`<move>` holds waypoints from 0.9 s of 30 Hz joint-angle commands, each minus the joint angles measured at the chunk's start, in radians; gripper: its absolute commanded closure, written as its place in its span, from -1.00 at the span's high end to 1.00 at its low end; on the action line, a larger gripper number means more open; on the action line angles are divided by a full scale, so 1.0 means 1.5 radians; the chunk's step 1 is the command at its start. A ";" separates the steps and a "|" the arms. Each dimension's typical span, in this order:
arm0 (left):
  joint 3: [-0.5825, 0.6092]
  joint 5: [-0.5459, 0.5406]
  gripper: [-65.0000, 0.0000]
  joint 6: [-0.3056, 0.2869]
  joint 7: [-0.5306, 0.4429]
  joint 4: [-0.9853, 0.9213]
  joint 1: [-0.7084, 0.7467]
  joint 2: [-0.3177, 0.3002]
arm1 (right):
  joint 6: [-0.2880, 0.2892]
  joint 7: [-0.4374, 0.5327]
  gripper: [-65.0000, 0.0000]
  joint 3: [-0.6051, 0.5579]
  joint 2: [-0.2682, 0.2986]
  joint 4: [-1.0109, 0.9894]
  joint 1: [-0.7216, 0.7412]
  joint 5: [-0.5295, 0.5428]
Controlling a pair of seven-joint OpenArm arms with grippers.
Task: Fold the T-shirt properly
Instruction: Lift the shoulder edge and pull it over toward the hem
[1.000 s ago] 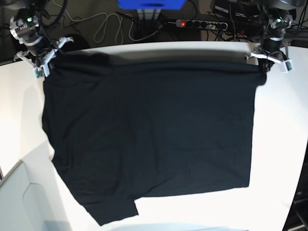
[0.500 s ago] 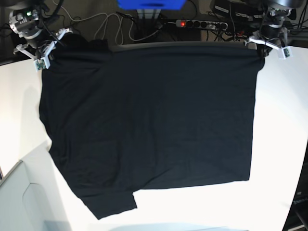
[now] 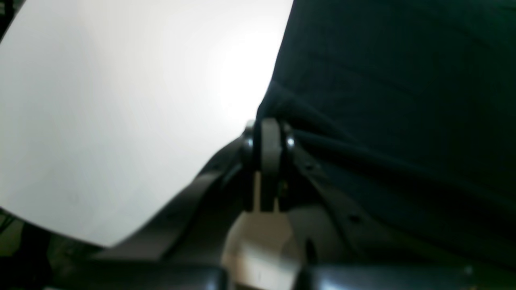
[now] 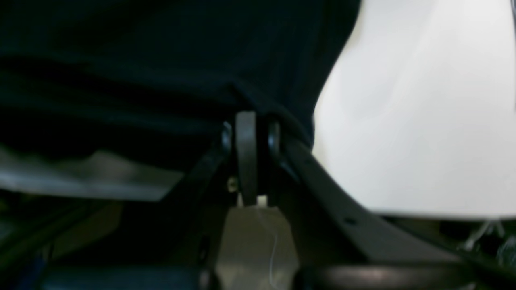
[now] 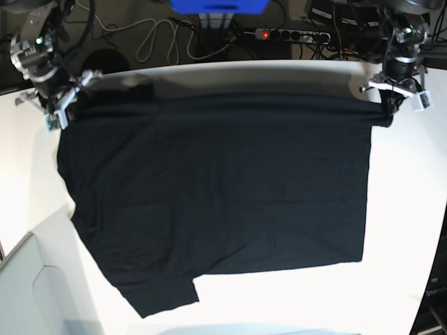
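With both far corners clamped, the T-shirt [image 5: 216,195] is spread for its first fold.
Left gripper [image 5: 388,106] and right gripper [image 5: 61,105] each pinch cloth; next, carry that edge evenly toward the near hem.

A white tabletop [image 5: 408,209] is seen, and most of it is covered by a black T-shirt [image 5: 216,195] spread flat, plain side up, one short sleeve [image 5: 160,296] laid near the front edge.
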 commanded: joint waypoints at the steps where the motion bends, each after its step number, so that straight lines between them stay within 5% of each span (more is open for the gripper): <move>1: -0.004 -0.002 -1.00 0.005 -0.016 0.010 -0.009 -0.008 | 0.008 0.010 -0.99 0.003 0.007 0.007 0.011 -0.001; 11: -0.009 -0.001 -1.00 0.005 0.095 0.009 -0.139 -0.011 | 0.006 0.010 -0.99 -0.074 0.051 -0.090 0.158 -0.002; 27: -0.003 0.071 -1.00 0.002 0.097 -0.103 -0.265 -0.034 | 0.006 0.010 -0.99 -0.138 0.100 -0.283 0.356 -0.002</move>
